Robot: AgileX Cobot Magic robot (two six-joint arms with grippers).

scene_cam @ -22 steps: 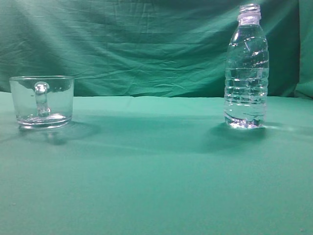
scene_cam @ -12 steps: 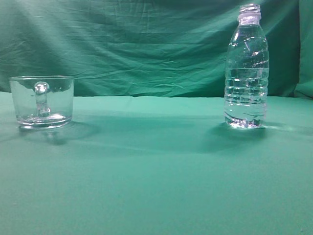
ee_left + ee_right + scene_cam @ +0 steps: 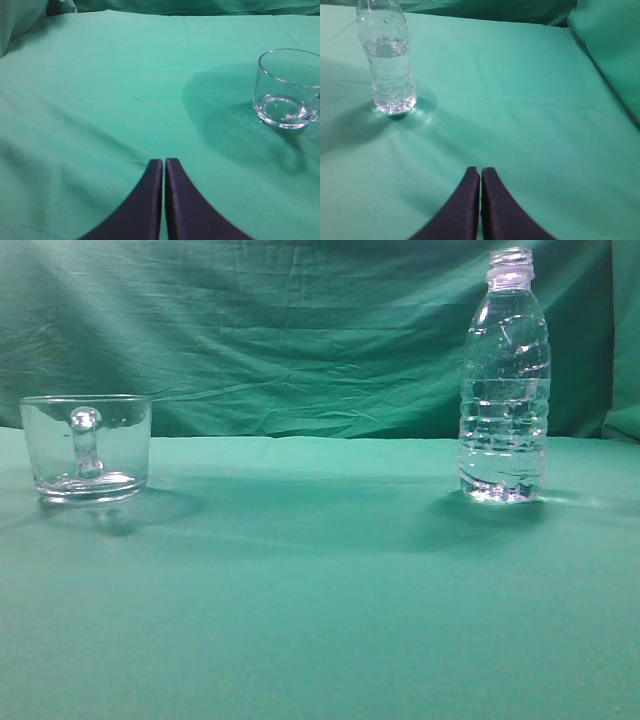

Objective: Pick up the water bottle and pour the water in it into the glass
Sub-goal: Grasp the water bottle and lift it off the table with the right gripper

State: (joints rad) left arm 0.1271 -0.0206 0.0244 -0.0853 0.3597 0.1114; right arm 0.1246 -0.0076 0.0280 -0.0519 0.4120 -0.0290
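Nothing has shifted lately — water bottle (image 3: 504, 380) and glass (image 3: 86, 448) stand untouched on the bench (image 3: 320, 620), both end effectors (image 3: 163, 165) (image 3: 480, 173) pressed together, so no pickup yet.

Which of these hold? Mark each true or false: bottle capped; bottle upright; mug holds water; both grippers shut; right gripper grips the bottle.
1. The water bottle is capped. False: its threaded neck is open.
2. It stands upright on the green cloth. True.
3. The glass mug holds water. False: it looks empty.
4. The left gripper and right gripper are shut. True.
5. The right gripper grips the bottle. False: it is apart from it.
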